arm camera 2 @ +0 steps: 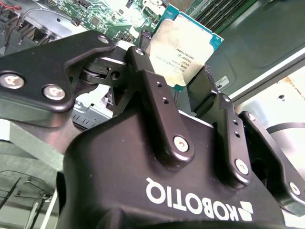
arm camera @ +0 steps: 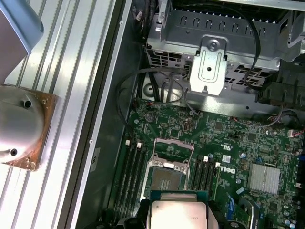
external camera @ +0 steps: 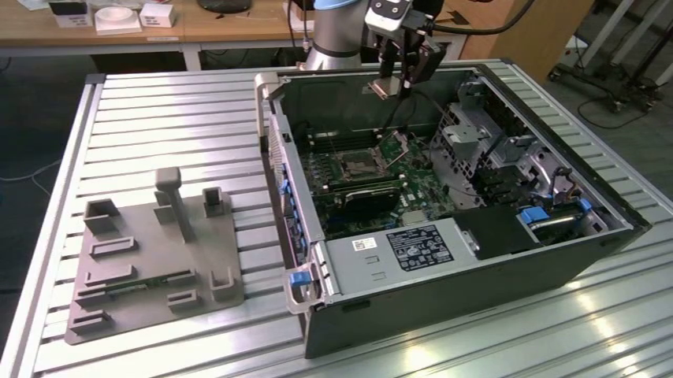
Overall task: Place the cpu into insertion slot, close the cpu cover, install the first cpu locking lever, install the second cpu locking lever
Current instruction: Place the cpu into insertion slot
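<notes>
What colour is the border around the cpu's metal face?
Teal-green, framing the silvery-grey face of the cpu; clearest in the second wrist view.

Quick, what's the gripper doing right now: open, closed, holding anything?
Gripper: closed on the cpu, holding it above the board, not yet in the insertion slot.

Matte black gripper (arm camera 2: pixel 174 67), two-finger linkage type. Silver screw heads on the links and the fingers (arm camera 2: pixel 162 109), white lettering on the housing. Arm (external camera: pixel 334 35) is a silver-grey tube with a blue joint ring, black wrist hardware, and a black cable (external camera: pixel 494 26) looping off the wrist.
</notes>
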Motion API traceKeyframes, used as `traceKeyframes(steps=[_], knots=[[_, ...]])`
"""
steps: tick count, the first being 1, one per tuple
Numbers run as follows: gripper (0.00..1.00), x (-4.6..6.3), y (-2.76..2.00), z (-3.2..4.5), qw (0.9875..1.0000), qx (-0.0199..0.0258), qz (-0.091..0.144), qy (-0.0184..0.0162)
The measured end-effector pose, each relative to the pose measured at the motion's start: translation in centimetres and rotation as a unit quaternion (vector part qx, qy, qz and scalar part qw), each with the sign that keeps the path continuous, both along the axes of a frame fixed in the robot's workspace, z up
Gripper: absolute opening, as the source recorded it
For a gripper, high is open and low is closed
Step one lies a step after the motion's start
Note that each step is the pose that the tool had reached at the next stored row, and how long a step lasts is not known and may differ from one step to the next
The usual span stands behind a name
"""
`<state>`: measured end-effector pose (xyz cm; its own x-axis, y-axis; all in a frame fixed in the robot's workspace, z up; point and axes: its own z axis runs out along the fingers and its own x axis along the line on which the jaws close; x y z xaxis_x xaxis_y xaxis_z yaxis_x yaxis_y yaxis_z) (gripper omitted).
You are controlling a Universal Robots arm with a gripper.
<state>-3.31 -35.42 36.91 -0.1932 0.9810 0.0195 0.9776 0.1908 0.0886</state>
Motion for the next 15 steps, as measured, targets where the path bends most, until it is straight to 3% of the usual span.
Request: traceKeyframes(steps=[15], knots=[[0.54, 0.00, 0.00, 0.00, 1.0000, 0.0000, -0.005, 0.0000]])
